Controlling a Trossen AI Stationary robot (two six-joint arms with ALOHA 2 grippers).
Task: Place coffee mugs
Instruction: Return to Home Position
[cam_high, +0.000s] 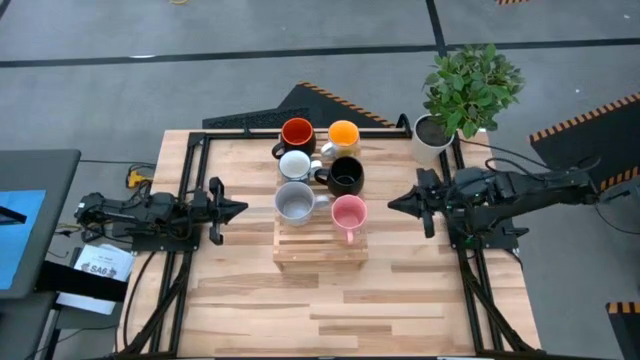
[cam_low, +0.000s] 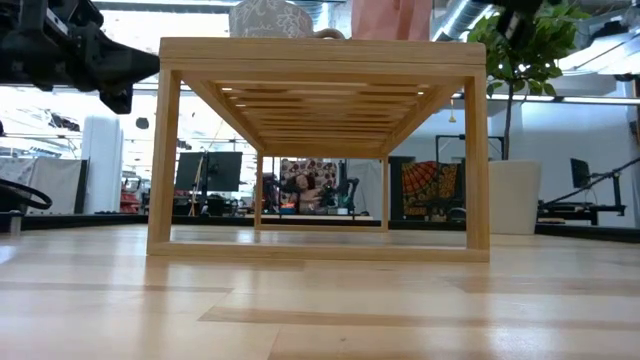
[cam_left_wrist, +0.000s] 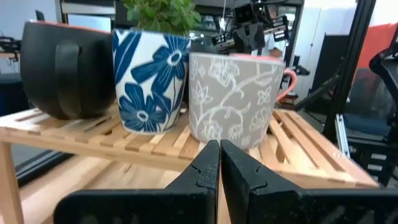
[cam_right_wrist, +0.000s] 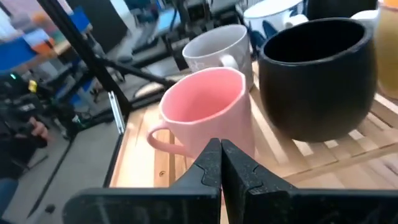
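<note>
We see both arms stretched level toward the shelf (cam_high: 320, 250), left gripper (cam_high: 236, 209) at 9 o'clock, right gripper (cam_high: 394, 203) at 3, both closed.

Only legible txt: approx. "SA8" on white sheet (cam_high: 100, 265), rest unreadable.

You have a slatted wooden shelf (cam_high: 320, 250) on the table (cam_high: 400, 300), standing between the left gripper (cam_high: 240, 209) and the right gripper (cam_high: 392, 203) and near both. A leafy plant (cam_high: 472, 80) in a white pot (cam_high: 430, 142) stands near the right gripper, at the table's far corner. A white label (cam_high: 100, 265) lies behind the left gripper, off the table's edge, with a blue screen (cam_high: 20, 235) beyond it.
</note>
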